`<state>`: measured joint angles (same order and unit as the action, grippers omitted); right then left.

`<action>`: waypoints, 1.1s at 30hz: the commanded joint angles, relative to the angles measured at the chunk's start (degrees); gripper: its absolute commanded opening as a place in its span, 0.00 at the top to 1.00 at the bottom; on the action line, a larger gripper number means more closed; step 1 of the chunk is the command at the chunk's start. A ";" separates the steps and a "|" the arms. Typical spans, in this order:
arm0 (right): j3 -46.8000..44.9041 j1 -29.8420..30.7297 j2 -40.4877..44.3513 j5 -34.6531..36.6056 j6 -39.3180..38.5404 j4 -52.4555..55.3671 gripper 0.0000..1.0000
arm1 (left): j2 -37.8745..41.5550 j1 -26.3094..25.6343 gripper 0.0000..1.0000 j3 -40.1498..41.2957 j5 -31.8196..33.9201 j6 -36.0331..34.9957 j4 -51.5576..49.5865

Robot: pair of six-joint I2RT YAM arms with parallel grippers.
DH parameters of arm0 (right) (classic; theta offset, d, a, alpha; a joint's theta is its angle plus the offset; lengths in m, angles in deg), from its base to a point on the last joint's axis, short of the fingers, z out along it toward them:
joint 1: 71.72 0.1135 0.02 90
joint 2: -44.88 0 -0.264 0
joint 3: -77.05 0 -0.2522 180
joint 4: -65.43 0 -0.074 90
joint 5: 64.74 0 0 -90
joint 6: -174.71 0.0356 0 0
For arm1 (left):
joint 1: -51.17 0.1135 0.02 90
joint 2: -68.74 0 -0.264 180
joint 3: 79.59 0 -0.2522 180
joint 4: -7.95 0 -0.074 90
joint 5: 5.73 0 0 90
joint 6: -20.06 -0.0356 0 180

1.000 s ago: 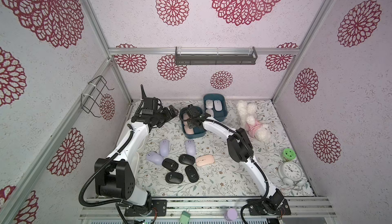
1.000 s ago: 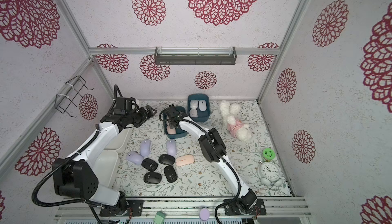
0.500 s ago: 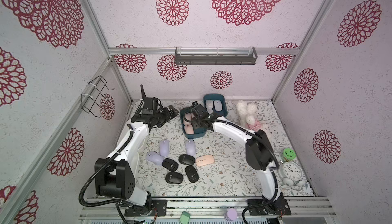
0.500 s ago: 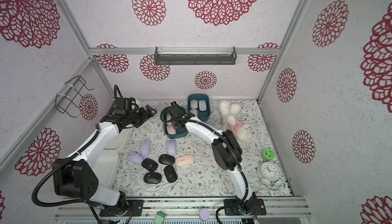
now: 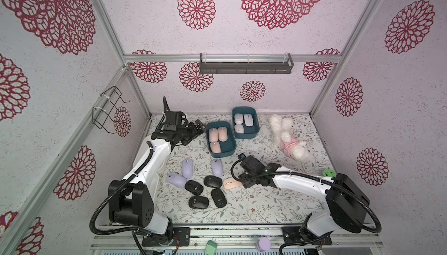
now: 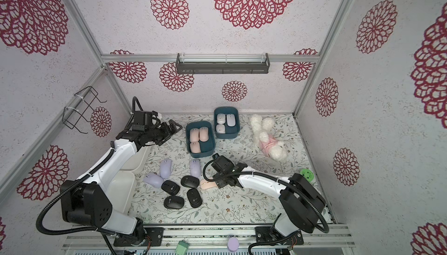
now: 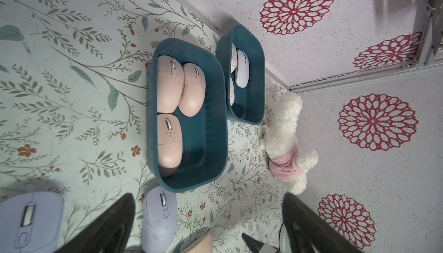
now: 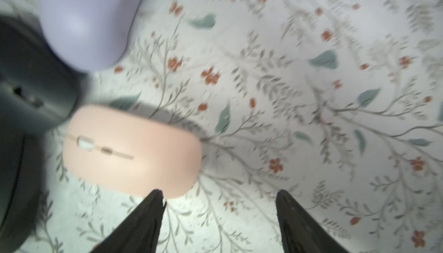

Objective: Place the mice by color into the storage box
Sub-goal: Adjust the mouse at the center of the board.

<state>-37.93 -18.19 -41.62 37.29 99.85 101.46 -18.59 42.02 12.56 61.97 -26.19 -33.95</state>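
Your right gripper (image 8: 219, 193) now back from teal box (image 5: 225, 154) over floral mat (image 5: 266, 205), spread beside pink mouse (image 8: 134, 151), left gripper (image 7: 208, 196) spread, rosette-papered walls (image 5: 242, 36)

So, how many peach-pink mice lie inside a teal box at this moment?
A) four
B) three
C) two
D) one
B: three peach-pink mice lie together in the nearer teal box, while the fourth peach-pink mouse is out on the table.
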 commanded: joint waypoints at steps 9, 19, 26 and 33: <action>-0.23 3.97 -3.98 -1.51 -3.12 -5.03 0.05 | 1.50 -0.74 0.03 0.01 0.51 -0.54 0.50; 3.40 -0.11 -9.82 -4.17 -7.74 -8.68 0.02 | 1.85 -0.78 0.03 -0.45 1.06 -1.20 -0.16; 4.33 -4.76 -12.41 -5.84 -6.45 -12.10 0.03 | 1.69 -0.78 0.03 -0.45 1.14 -1.19 -0.23; 3.58 -10.18 -12.21 -5.41 -1.45 -13.21 0.12 | 1.74 -0.70 0.03 -0.54 1.17 -1.27 -0.29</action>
<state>-34.87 -26.95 -54.19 31.19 95.48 89.37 -18.15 41.52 12.56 62.93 -26.85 -34.17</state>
